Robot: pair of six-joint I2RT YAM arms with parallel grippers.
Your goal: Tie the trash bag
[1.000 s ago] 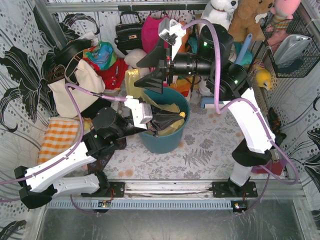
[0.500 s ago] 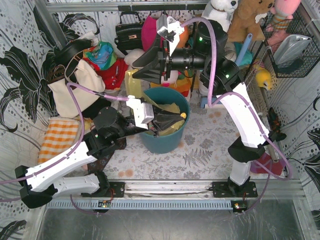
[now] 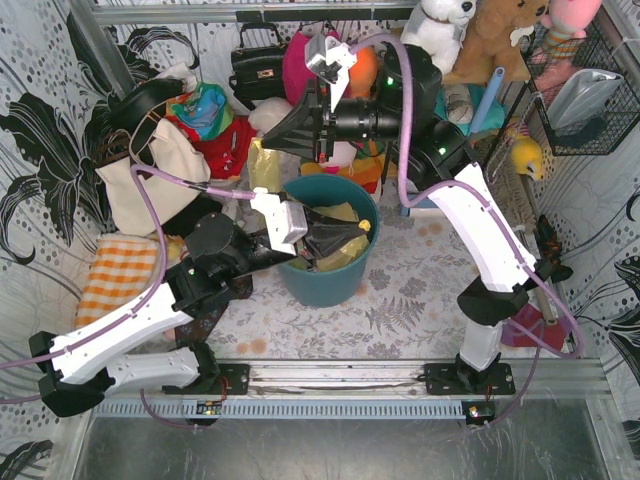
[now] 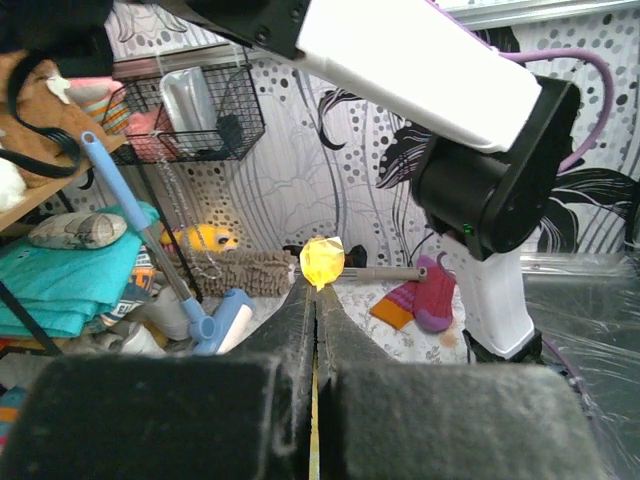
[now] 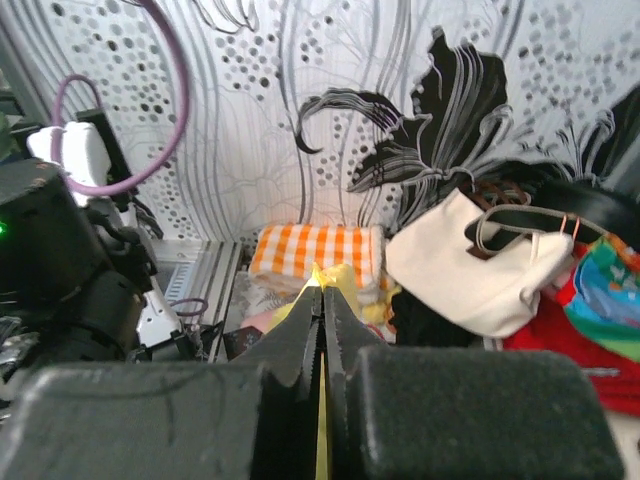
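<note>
The trash bag [image 3: 338, 256], thin yellow-green plastic, lines the round teal bin [image 3: 322, 285] in the middle of the floor. My left gripper [image 3: 363, 232] reaches over the bin's right side and is shut on a fold of the bag. A yellow tuft [image 4: 322, 262] pokes out past its fingertips [image 4: 303, 300]. My right gripper [image 3: 266, 148] hangs above the bin's back-left rim, shut on another stretch of the bag [image 3: 262, 170] pulled up from the rim. Yellow plastic [image 5: 338, 276] shows at its closed tips [image 5: 322, 292].
A cream tote bag [image 3: 150, 180] and an orange checked cloth [image 3: 115, 275] lie left of the bin. A black handbag [image 3: 258, 65], plush toys [image 3: 500, 35] and a wire basket [image 3: 590, 90] crowd the back. A blue-handled brush [image 4: 130, 225] and a pink sock [image 4: 430, 300] lie at the right.
My right gripper has shut on the bag's edge. The left arm has stayed put, still shut on the bag.
</note>
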